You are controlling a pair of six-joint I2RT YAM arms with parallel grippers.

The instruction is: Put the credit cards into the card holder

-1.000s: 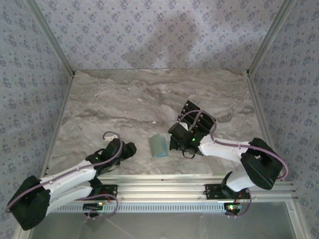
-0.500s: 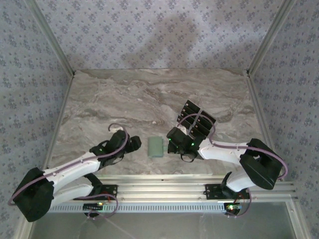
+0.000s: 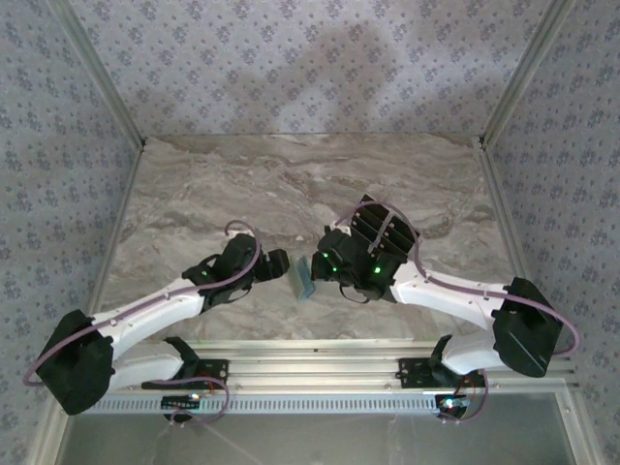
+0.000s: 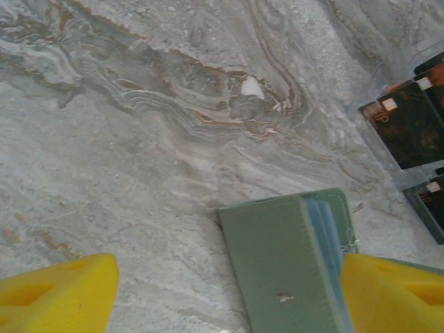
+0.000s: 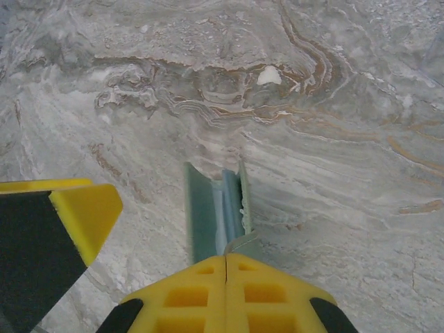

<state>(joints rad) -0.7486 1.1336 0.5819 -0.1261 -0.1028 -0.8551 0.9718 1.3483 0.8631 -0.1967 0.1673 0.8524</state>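
Left of the card holder (image 3: 302, 279), pinched in the air by the closed right tool (image 5: 225, 259), the open left tool (image 3: 280, 263) should be closed on the free side, opening it for the cards (image 4: 409, 128) beyond.

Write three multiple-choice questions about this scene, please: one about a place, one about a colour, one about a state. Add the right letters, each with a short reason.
1. Where is the card holder?
A) between the left gripper and the right gripper
B) in the far left corner
C) beside the right arm's base

2. What colour is the card holder?
A) red
B) white
C) sage green

3. How is the right gripper?
A) wide open
B) shut on the card holder
C) half open, touching nothing

Answers: 1 A, the top view shows it between both fingertips; 2 C, both wrist views show green; 3 B, the right wrist view shows it closed on the holder's edge.
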